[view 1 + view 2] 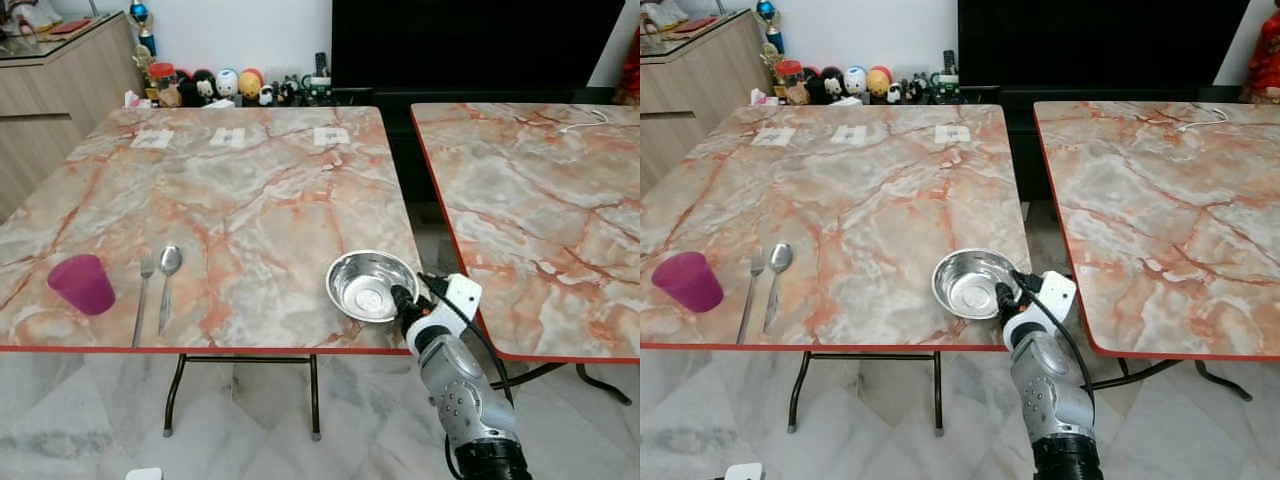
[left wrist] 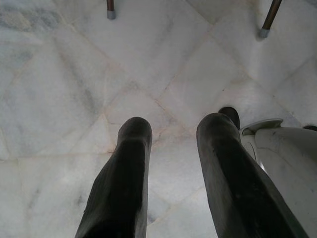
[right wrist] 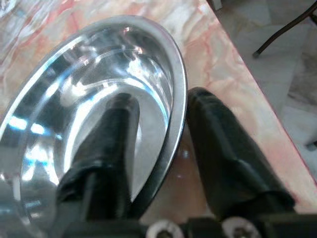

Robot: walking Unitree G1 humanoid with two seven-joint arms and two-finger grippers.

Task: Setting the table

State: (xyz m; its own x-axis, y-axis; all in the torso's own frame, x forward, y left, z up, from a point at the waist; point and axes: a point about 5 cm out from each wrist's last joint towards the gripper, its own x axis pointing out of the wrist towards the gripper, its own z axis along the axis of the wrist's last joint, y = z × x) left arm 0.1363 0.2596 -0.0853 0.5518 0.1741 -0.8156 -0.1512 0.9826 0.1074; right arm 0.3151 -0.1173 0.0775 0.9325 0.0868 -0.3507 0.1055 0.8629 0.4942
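Two right gripper [image 3: 161, 116] fingers straddle bowl [image 1: 365, 283] rim.

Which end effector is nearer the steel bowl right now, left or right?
Right. The right end effector straddles the steel bowl rim at the table's near right corner, one finger inside, one outside. The left end effector hangs open over the floor.

Before me stand two marbled tabletops [image 1: 250, 190] with red edges, on a pale marble floor [image 1: 90, 420]. Behind are a white wall [image 1: 250, 30], a wooden cabinet [image 1: 60, 90] and small figurines [image 1: 215, 85].
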